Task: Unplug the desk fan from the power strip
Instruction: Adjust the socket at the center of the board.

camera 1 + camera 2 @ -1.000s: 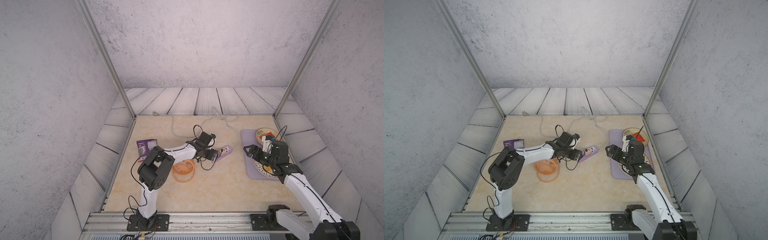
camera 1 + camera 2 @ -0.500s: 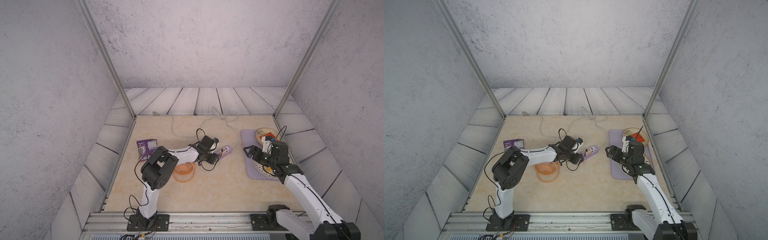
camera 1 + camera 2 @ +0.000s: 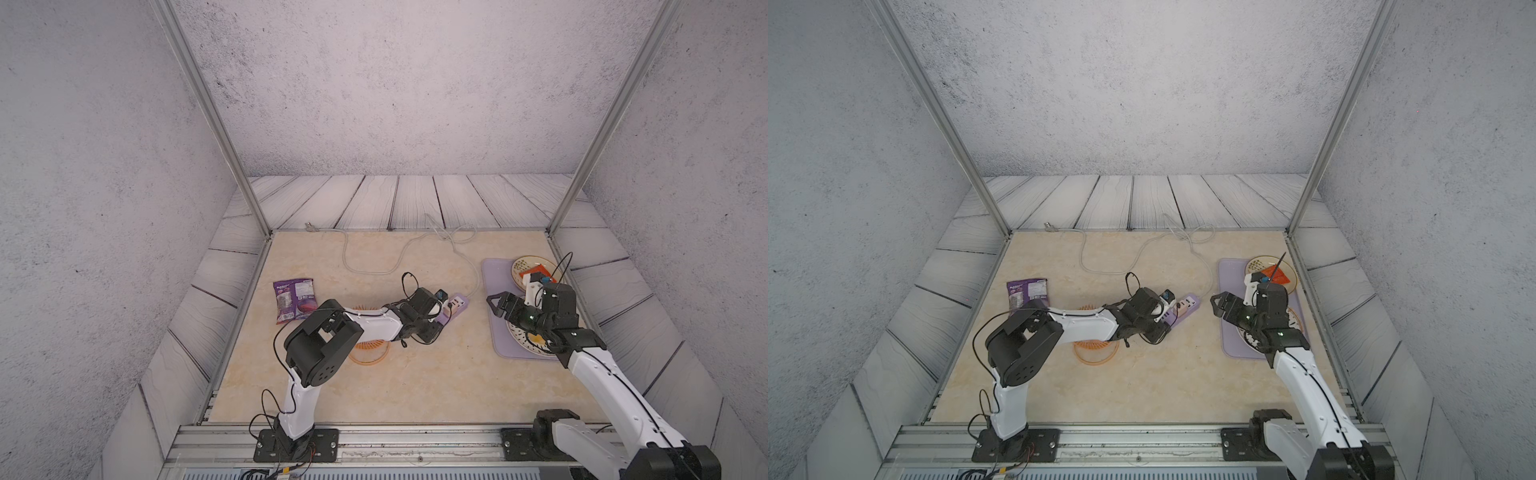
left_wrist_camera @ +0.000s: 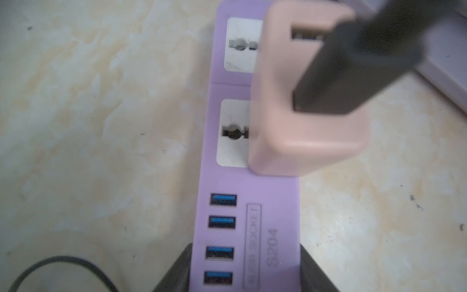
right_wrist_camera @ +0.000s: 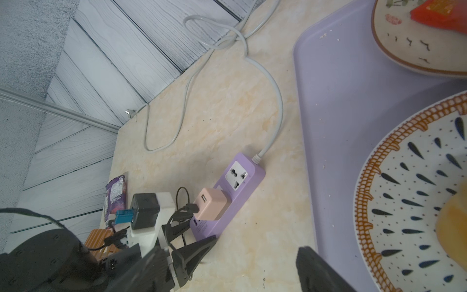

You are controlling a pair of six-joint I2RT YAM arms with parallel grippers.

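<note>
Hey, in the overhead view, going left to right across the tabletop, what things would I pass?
purple snack packet → orange desk fan → power strip → lavender tray

Both top views look steeply down from high above the front edge of the bench [image 3: 415, 386], sharing nearly the whole scene. The left wrist camera sits very close over the power strip [image 4: 252, 192], facing down. The right wrist camera views that strip from farther off, obliquely across the bench.
</note>
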